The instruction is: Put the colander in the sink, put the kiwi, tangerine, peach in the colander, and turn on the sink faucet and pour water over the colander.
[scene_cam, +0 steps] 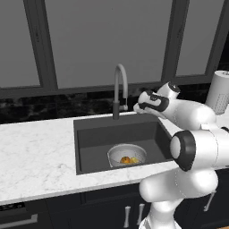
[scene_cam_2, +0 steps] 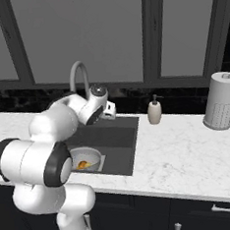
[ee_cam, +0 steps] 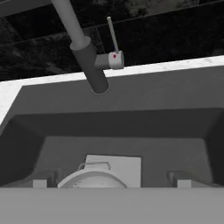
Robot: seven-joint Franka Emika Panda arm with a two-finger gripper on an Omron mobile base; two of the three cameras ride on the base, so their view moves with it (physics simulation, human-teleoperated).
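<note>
Hand view looked along the tool, whose two small tips stood far apart with nothing between them. Nearest, the colander showed only its pale rim at the bottom, resting on the lighter square in the floor of the sink. In the left base view the colander sat in the front middle part of the sink, with orange and yellow fruit inside; I could not tell the kiwi from the others. Beyond it rose the sink faucet on the far rim, its thin side lever pointing up, well apart from the tips. No water ran. I judged the lever to be the step in hand: the tool should advance to meet that slim stick squarely and push it gently, minding the spout just beside. Farthest back lay the dark wall.
</note>
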